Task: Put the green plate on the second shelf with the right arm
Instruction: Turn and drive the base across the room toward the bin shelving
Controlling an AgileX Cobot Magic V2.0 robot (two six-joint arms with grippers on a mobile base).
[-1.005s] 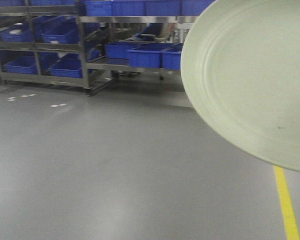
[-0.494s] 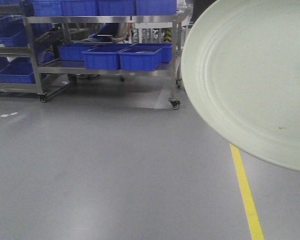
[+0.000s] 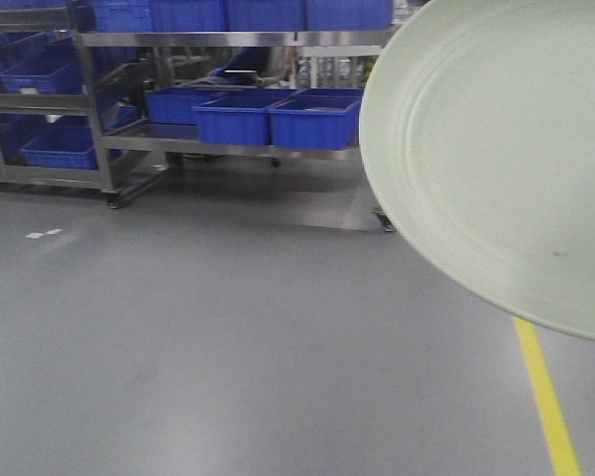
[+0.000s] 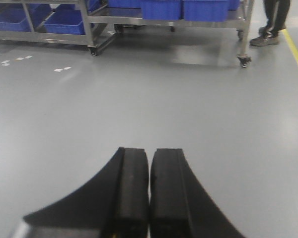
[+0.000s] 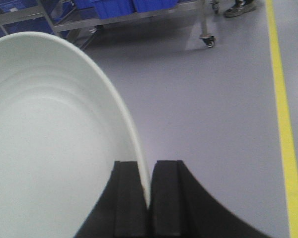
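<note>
The green plate [image 3: 496, 159] fills the upper right of the front view, held up in the air and tilted toward the camera. In the right wrist view the green plate [image 5: 49, 139] covers the left half, and my right gripper [image 5: 149, 171] is shut on its rim. My left gripper [image 4: 149, 158] is shut with nothing between its black fingers, hanging above bare grey floor. The metal shelf rack [image 3: 228, 40] stands across the floor at the back, holding blue bins [image 3: 312, 119] on its levels.
A second rack [image 3: 40, 99] with blue bins stands at the far left. A yellow floor line [image 3: 545, 397] runs along the right. A person's legs and shoes [image 4: 270, 25] stand beside the rack's right castor leg [image 4: 243, 59].
The view has swung: the rack and bins shifted left between the first two frames, then back right by a little. The plate stays in the same spot in view.
</note>
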